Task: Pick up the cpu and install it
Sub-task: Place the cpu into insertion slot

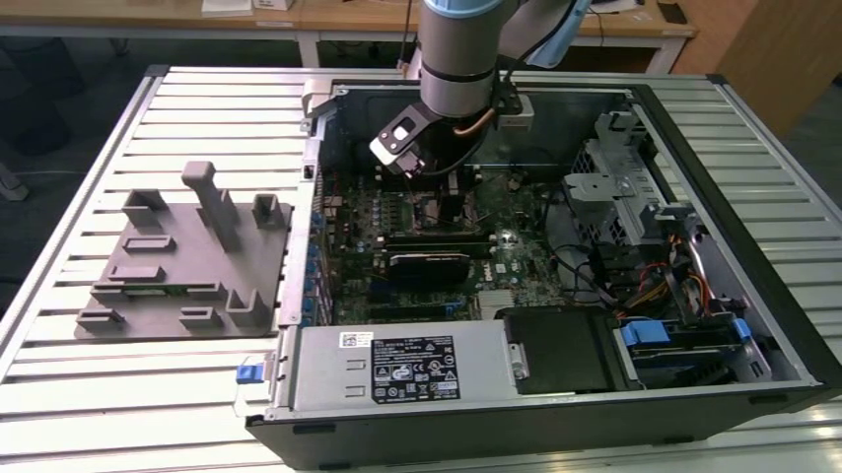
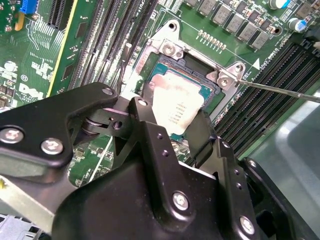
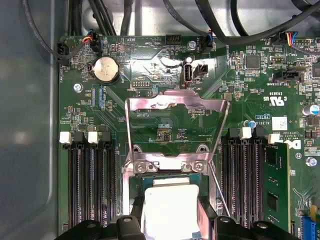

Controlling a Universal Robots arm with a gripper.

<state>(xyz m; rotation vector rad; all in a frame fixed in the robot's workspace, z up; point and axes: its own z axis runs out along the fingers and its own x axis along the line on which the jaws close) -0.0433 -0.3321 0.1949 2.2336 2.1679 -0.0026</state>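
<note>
The cpu [image 2: 176, 102], a flat square chip with a shiny silver top, sits between my gripper's black fingers [image 2: 146, 117] directly over the dark socket frame [image 2: 220, 75] on the green motherboard. My gripper [image 2: 172, 117] is part open around the cpu's two opposite edges. In the first wrist view the cpu [image 3: 170, 205] lies just below the raised metal load plate [image 3: 175, 107], with my gripper [image 3: 172, 225] part open around it. In the exterior view my gripper [image 1: 441, 175] reaches down into the open computer case [image 1: 736, 325] above the motherboard's socket area.
Memory slots [image 3: 90, 185] flank the socket on both sides, and a thin metal lever [image 2: 280, 90] sticks out beside it. A grey holder block [image 1: 184, 256] with upright posts lies on the slatted table. The power supply [image 1: 394, 367] and drive cage [image 1: 645, 212] crowd the case.
</note>
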